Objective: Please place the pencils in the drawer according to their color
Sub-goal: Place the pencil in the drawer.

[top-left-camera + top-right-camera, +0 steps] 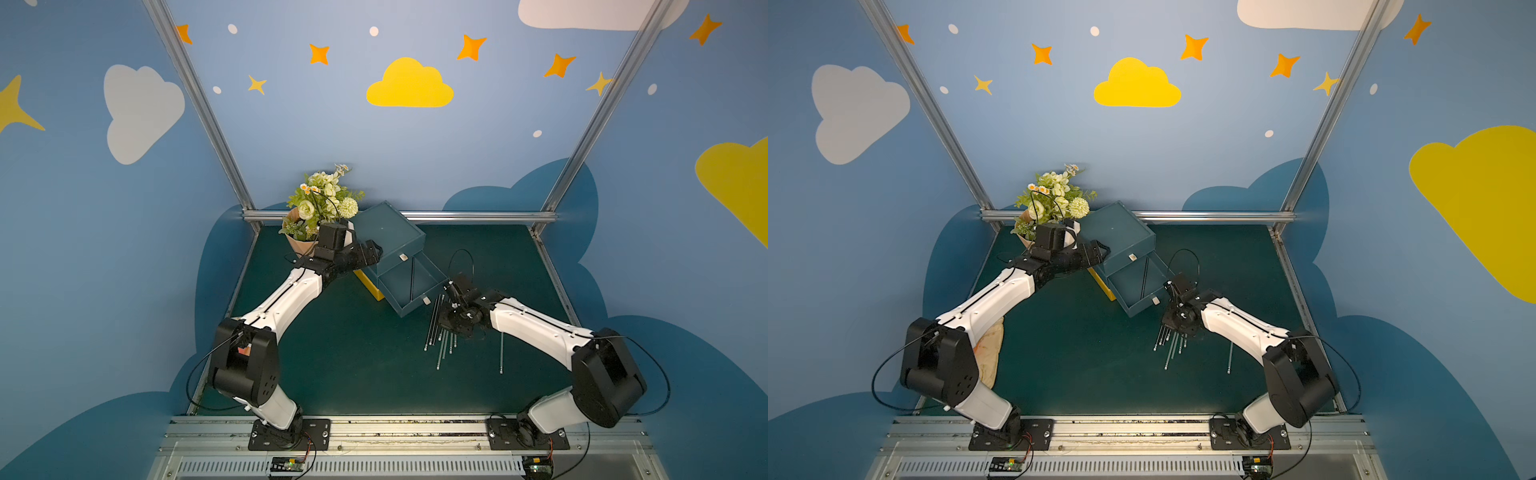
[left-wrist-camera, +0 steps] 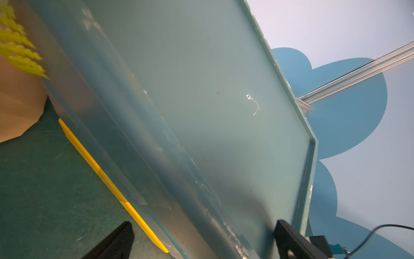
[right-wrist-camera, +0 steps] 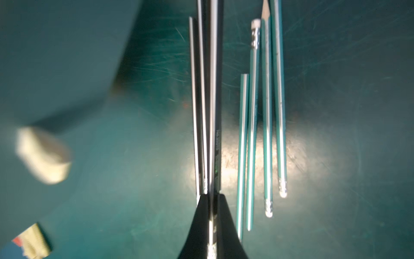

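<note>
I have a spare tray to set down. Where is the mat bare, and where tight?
Bare: mat in front of the cabinet, left of the pencils; also the back right corner beside the drawer. Tight: around the pencils and right gripper; between bouquet and cabinet.

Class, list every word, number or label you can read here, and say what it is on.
No text can be read.
Pale imprint along the black pencil held in the right gripper: too blurred to read.

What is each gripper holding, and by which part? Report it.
Right gripper pinches a black pencil near one end. Left gripper stands open astride the drawer cabinet edge, clamping nothing.
</note>
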You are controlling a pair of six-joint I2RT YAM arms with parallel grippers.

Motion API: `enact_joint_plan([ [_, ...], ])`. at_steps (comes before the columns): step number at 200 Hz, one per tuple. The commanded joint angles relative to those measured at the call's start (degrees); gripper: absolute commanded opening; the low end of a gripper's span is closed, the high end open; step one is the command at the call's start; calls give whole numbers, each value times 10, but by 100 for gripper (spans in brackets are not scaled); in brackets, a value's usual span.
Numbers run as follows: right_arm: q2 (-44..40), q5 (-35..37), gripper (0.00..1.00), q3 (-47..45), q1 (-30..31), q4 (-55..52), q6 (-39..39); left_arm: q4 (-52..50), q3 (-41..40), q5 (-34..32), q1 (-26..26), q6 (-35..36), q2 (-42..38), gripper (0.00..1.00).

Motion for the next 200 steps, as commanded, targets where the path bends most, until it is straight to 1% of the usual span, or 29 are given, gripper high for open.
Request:
enact_joint_plan([
  [1, -36, -2, 0, 3, -8, -37, 3, -42, -4, -6, -2, 9, 8, 100],
  [24, -72, 8, 0, 21, -17, -61, 9, -41, -5, -7, -3, 9, 8, 100],
  [46, -104, 30, 0, 40, -20, -60, 23, -39, -4, -7, -3, 7, 11, 100],
  [81, -129, 42, 0, 64, -24, 9, -20, -38, -3, -8, -5, 7, 12, 100],
  [100, -98, 32, 0, 106, -25, 15, -26, -38, -2, -9, -6, 6, 14, 100],
  [142, 3, -4, 0, 188, -25, 46, -11, -40, 1, -14, -9, 7, 16, 100],
  [175, 80, -32, 0, 250, -22, 48, -11, -42, 2, -16, -10, 7, 17, 100],
  [200, 125, -51, 0, 280, -17, 47, -12, -43, 2, -17, -10, 8, 16, 100],
])
